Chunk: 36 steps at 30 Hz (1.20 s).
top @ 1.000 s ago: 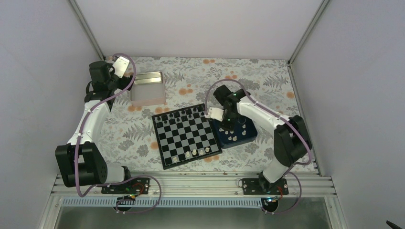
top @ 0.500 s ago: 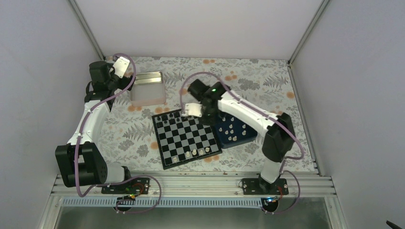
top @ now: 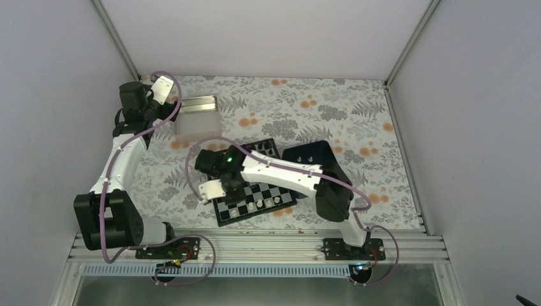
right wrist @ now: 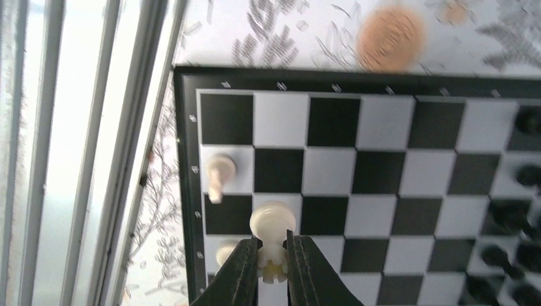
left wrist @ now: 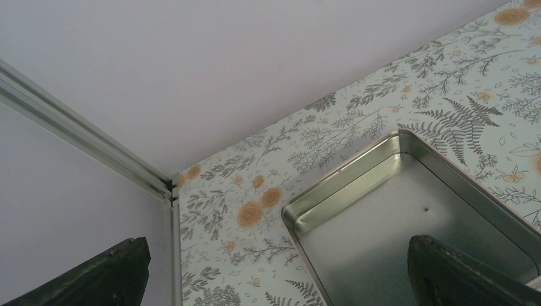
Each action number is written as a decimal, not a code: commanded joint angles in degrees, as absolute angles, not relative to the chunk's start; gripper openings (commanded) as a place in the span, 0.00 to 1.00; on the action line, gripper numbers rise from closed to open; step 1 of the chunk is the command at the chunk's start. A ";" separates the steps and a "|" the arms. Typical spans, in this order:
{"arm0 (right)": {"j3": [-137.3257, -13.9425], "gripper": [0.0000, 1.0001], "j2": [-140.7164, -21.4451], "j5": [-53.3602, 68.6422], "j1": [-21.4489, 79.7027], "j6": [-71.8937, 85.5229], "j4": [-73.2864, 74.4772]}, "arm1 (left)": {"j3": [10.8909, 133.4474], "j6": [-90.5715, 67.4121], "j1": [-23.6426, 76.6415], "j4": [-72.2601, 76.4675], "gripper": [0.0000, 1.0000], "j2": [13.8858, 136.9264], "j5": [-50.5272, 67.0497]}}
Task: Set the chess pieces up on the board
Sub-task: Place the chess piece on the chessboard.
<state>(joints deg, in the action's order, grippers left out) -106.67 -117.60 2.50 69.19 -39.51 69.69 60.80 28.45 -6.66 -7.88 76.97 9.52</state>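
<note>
Swinging away from the dark blue tray (top: 309, 154) where it hung a second ago, the right arm now reaches across to the near-left corner of the board (top: 255, 217), so the right claw (right wrist: 272, 255) looks down on the ranks closest to the robot. Nearest of all, just outside the board's near border, runs the aluminium rail (right wrist: 83, 127), which leaves little room on that side for a low approach. The right claw is clenched on a round-headed cream piece (right wrist: 273, 223), pinched just under its head and carried clear above the squares, apparently so that it can be lowered straight down without brushing its neighbours. Other white pieces (right wrist: 221, 171) already stand on the board's nearest rank, just beside the spot beneath the claw. They are the tight edge here, while the board's middle ranks lie bare and offer free room for pulling back. Along the board's far ranks the black pieces (right wrist: 526, 175) stand well apart from the work. The tray sits off the board's far-right corner. Past the board's far-left corner the left claw (left wrist: 275, 255) hangs released, its fingers (left wrist: 96, 274) spread wide with nothing between them, over the silver tin (left wrist: 408, 210) on the flowered worktop (left wrist: 255, 191), out of the right arm's way.
</note>
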 commanded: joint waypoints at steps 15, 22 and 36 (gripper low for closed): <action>-109.90 0.11 -127.06 7.68 73.92 -42.23 68.88 | 60.69 27.95 -6.93 -7.03 1.00 74.82 10.92; -110.61 0.11 -127.72 8.09 73.92 -42.24 67.77 | 60.49 27.95 -6.99 -6.81 1.00 74.54 10.94; -110.41 0.11 -129.24 8.35 73.91 -42.49 67.32 | 60.21 27.95 -7.10 -6.41 1.00 74.53 11.34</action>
